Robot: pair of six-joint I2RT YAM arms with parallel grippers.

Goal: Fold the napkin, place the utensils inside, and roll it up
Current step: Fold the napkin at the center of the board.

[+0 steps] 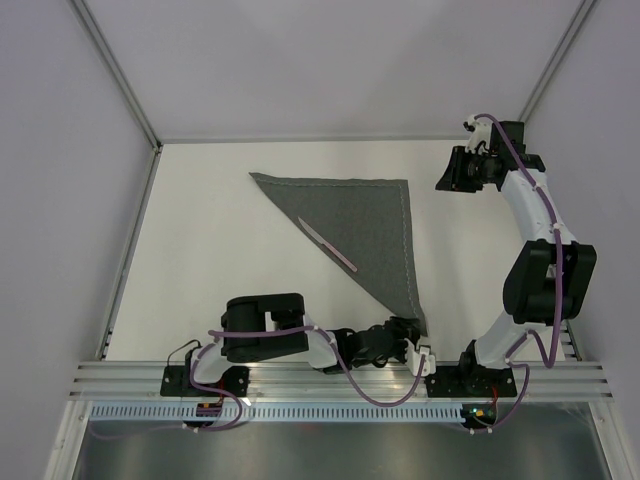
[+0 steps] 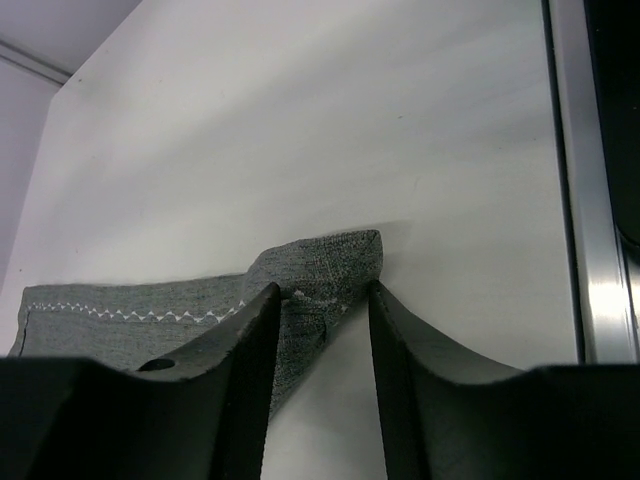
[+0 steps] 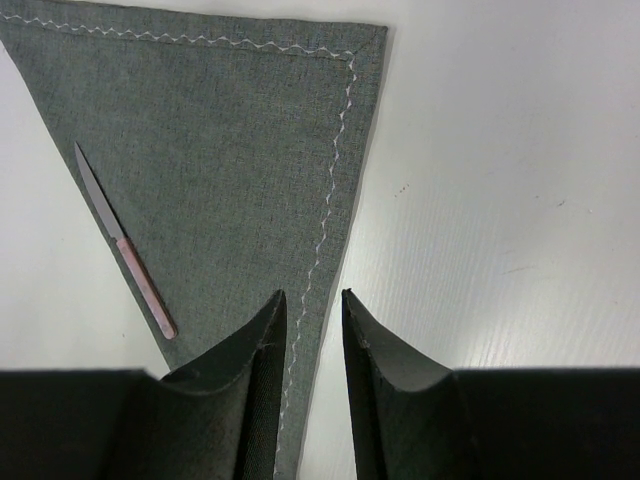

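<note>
The dark grey napkin [image 1: 365,225] lies folded into a triangle on the white table, its long point toward the arms. One knife-like utensil [image 1: 328,243] rests along its diagonal edge; in the right wrist view the utensil [image 3: 125,245] has a pointed blade and a pinkish handle. My left gripper [image 1: 412,330] is low at the napkin's near tip. Its jaws straddle the slightly raised corner [image 2: 320,265], with bare table showing between them. My right gripper [image 1: 448,172] hovers high over the far right, mostly shut and empty, above the napkin's stitched right edge [image 3: 330,200].
A metal rail [image 1: 300,375] runs along the table's near edge and shows at the right of the left wrist view [image 2: 600,250]. Pale enclosure walls with metal posts [image 1: 115,70] bound the left, back and right sides.
</note>
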